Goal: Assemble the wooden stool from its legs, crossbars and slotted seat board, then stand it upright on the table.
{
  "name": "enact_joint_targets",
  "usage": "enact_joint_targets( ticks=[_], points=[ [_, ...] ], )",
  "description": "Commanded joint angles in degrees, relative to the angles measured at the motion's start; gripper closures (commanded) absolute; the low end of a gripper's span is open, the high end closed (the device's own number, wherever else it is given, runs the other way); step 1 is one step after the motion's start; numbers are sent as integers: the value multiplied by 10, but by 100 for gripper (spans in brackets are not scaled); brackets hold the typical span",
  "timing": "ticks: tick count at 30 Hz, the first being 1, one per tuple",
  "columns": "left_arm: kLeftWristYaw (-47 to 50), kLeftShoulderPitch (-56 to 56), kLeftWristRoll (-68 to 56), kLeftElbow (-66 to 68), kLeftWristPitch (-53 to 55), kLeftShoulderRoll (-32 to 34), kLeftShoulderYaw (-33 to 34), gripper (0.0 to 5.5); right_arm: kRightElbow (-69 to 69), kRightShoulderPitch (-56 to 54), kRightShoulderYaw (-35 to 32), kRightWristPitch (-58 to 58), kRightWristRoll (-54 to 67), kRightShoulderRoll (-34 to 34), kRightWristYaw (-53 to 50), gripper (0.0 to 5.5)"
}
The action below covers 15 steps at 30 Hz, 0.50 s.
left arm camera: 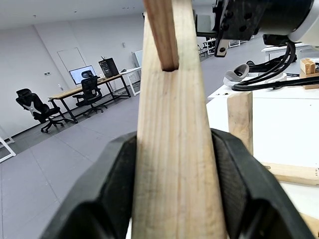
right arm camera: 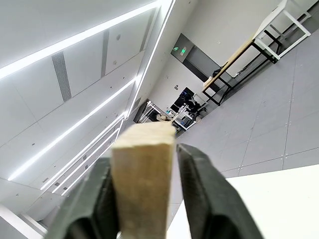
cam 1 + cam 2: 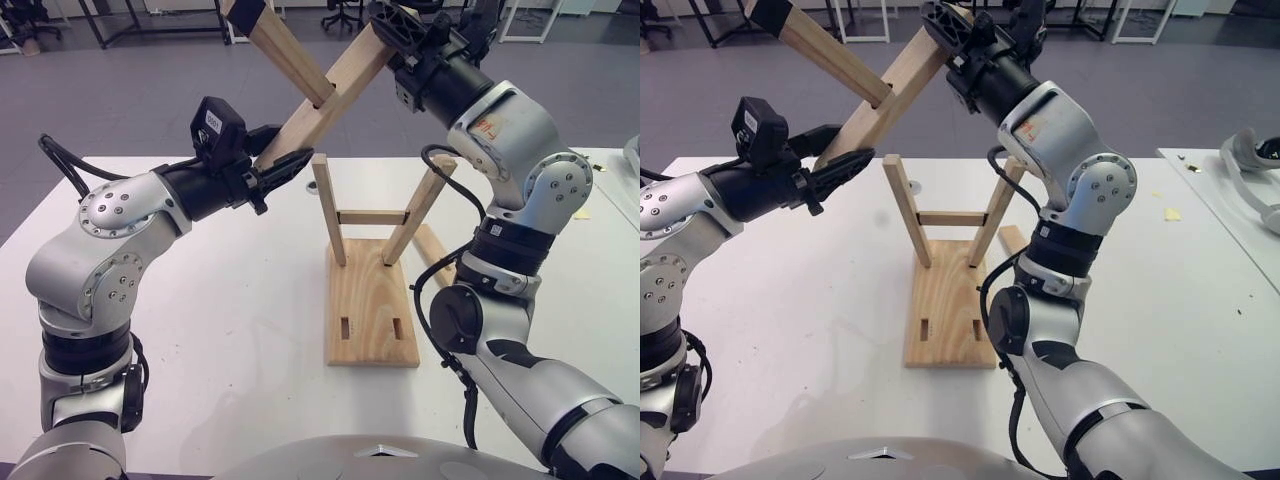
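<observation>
The slotted seat board [image 3: 371, 318] lies flat on the white table, with two legs [image 3: 328, 208] and a crossbar [image 3: 372, 217] standing in its far end and two slots bare at its near end. Above the table a second wooden leg [image 3: 330, 92] slants in the air, with a crossbar [image 3: 285, 52] stuck in its mortise. My left gripper [image 3: 282, 148] is shut on this leg's lower end, its fingers [image 1: 99, 199] pressed on both sides. At the upper end [image 2: 142, 184] my right gripper [image 3: 390, 35] is shut on it too.
A loose wooden piece [image 3: 435, 250] lies on the table behind my right arm. A white headset-like object [image 3: 1250, 150] rests on the neighbouring table at the right. The tabletop [image 3: 230, 310] left of the seat board is bare.
</observation>
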Motion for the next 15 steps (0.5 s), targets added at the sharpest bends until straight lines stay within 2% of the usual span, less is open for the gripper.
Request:
enact_joint_targets(
  ticks=[1, 8, 9, 12, 15],
  points=[
    [-11, 5, 6, 0, -11, 15, -2, 344, -10, 11, 19, -15, 29, -14, -17, 440],
    [-27, 8, 19, 3, -24, 24, -18, 347, -29, 22, 35, -67, 41, -27, -20, 447],
    [-27, 10, 22, 3, -26, 25, -20, 309, -40, 31, 34, -77, 43, -25, -26, 447],
    [-30, 14, 18, 5, -29, 31, -14, 259, -93, 60, 29, -109, 77, -25, -69, 447],
    [-42, 42, -2, -11, -29, 41, 20, 205, -146, 83, 29, -126, 114, -59, -115, 447]
  ],
)
